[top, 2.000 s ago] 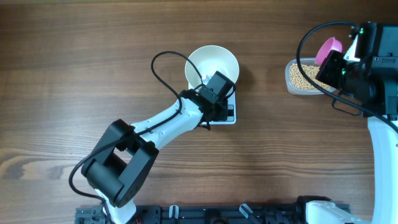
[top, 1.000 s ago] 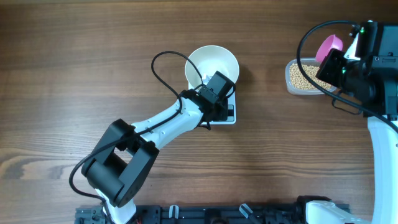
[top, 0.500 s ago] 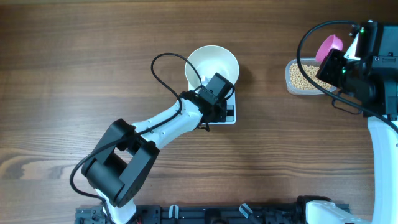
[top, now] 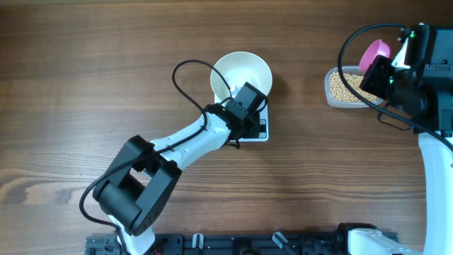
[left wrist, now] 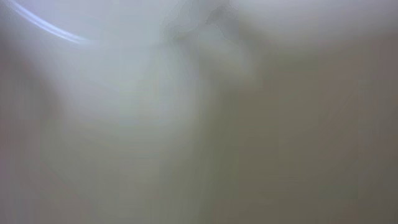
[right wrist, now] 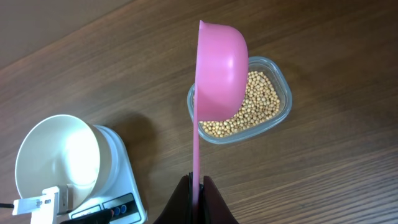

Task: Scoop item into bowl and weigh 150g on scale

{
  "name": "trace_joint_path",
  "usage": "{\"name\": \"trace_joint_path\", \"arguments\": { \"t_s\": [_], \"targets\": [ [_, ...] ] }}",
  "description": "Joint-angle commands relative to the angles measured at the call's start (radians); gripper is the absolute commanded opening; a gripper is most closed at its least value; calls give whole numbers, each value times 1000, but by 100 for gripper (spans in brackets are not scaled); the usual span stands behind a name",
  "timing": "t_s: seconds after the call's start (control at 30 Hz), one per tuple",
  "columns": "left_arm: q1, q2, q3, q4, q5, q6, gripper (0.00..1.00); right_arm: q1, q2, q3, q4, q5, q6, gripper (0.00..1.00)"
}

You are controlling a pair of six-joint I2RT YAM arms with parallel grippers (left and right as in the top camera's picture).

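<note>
The white bowl (top: pixel 243 71) (right wrist: pixel 56 163) stands empty on the white scale (top: pixel 264 132) (right wrist: pixel 121 186). My left gripper (top: pixel 248 113) hangs low over the scale's front edge, right against the bowl's near side. Its fingers are hidden under its body, and the left wrist view is only a white blur. My right gripper (right wrist: pixel 196 186) (top: pixel 382 71) is shut on the thin handle of a pink scoop (right wrist: pixel 221 65) (top: pixel 375 52). It holds the scoop in the air above the tan beans (right wrist: pixel 252 102) (top: pixel 342 85) in their clear tub.
The clear plastic tub (top: pixel 331 99) (right wrist: pixel 283 81) sits on the wooden table at the far right, well to the right of the scale. A black cable (top: pixel 185 78) loops off the left arm beside the bowl. Both arm bases stand at the near edge.
The pink scoop shifted very slightly two seconds ago. Since then neither arm nor any object has visibly moved.
</note>
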Motion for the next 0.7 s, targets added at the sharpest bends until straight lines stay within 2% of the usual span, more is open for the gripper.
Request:
{"name": "trace_joint_path", "arguments": {
  "t_s": [0.0,0.67],
  "targets": [
    [-2,16,-12,2,-4,-10,4,-3,2,8,6,21,-2,4],
    [-2,45,-12,-16,-15,-10,4,-3,2,8,6,21,-2,4]
  ]
}}
